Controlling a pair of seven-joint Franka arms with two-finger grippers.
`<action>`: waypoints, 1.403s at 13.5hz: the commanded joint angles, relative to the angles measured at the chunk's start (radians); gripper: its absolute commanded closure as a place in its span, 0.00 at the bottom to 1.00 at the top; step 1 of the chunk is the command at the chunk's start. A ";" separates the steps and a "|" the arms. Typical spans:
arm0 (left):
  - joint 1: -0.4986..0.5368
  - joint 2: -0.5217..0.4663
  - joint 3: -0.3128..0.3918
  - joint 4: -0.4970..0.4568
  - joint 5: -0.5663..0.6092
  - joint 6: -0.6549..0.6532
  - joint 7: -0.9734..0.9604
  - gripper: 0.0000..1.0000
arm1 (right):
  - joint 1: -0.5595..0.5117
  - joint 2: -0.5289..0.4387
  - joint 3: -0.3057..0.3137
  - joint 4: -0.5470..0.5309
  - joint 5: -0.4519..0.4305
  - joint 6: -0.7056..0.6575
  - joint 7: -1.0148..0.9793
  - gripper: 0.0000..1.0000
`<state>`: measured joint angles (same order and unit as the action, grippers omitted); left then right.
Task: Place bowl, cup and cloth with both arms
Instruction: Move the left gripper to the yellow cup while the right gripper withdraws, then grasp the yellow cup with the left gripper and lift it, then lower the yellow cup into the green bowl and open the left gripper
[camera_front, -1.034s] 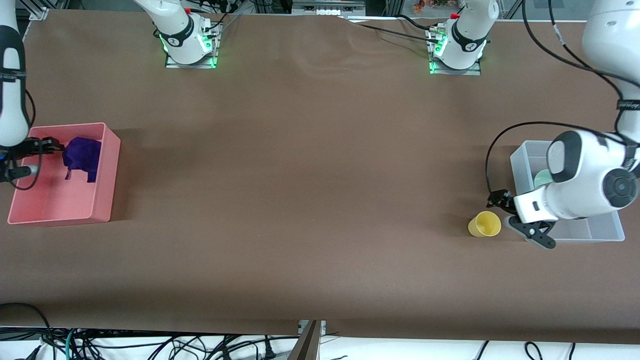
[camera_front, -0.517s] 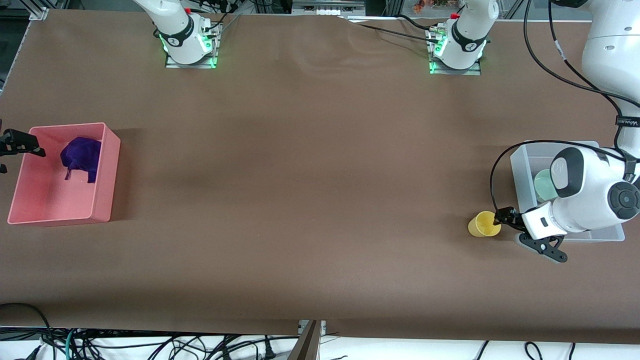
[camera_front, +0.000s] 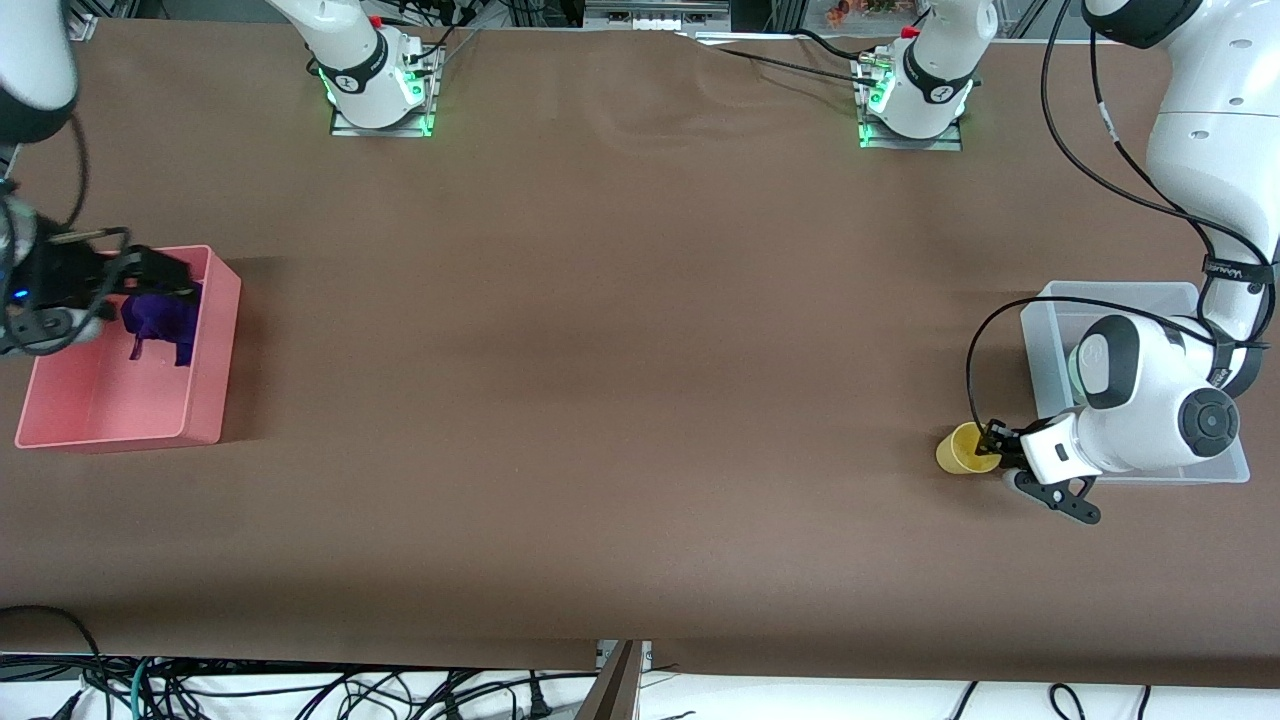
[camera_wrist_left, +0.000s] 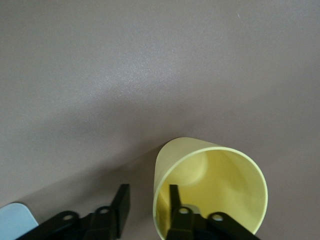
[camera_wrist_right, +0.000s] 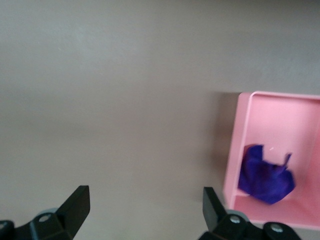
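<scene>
The yellow cup (camera_front: 962, 450) stands upright on the table beside the clear bin (camera_front: 1120, 290). My left gripper (camera_front: 990, 445) is open and straddles the cup's wall, with one finger inside the cup (camera_wrist_left: 215, 185) and one outside; the left wrist view shows my left gripper (camera_wrist_left: 148, 190) with a gap at the outer finger. The mint-green bowl (camera_front: 1074, 372) sits in the clear bin, mostly hidden by my left arm. The purple cloth (camera_front: 165, 320) lies in the pink bin (camera_front: 215, 350). My right gripper (camera_front: 165, 272) is over that bin's farther end, wide open and empty (camera_wrist_right: 144, 195); the cloth (camera_wrist_right: 265, 175) shows in its view.
The pink bin (camera_wrist_right: 232, 150) stands at the right arm's end of the table, the clear bin at the left arm's end. Brown table surface lies between them. Both arm bases stand along the table's farther edge.
My left gripper has dropped and moved onto the cup, one finger now inside its rim. My right gripper pulled away from the pink bin, then came back over it above the cloth.
</scene>
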<state>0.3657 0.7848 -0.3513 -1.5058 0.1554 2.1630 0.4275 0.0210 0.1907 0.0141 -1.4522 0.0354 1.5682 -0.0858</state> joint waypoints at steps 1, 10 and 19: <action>0.001 -0.001 -0.001 0.036 -0.008 -0.023 -0.009 1.00 | -0.016 -0.033 -0.014 -0.007 -0.009 -0.004 0.060 0.00; 0.057 -0.275 -0.003 0.034 0.001 -0.529 0.029 1.00 | -0.018 -0.112 -0.051 -0.025 -0.100 -0.061 0.015 0.00; 0.308 -0.294 -0.006 -0.224 0.124 -0.218 0.319 1.00 | -0.024 -0.099 -0.054 -0.017 -0.094 -0.123 -0.002 0.00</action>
<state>0.6482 0.4984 -0.3466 -1.6813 0.2575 1.8823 0.7139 0.0019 0.1046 -0.0436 -1.4581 -0.0470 1.4545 -0.0764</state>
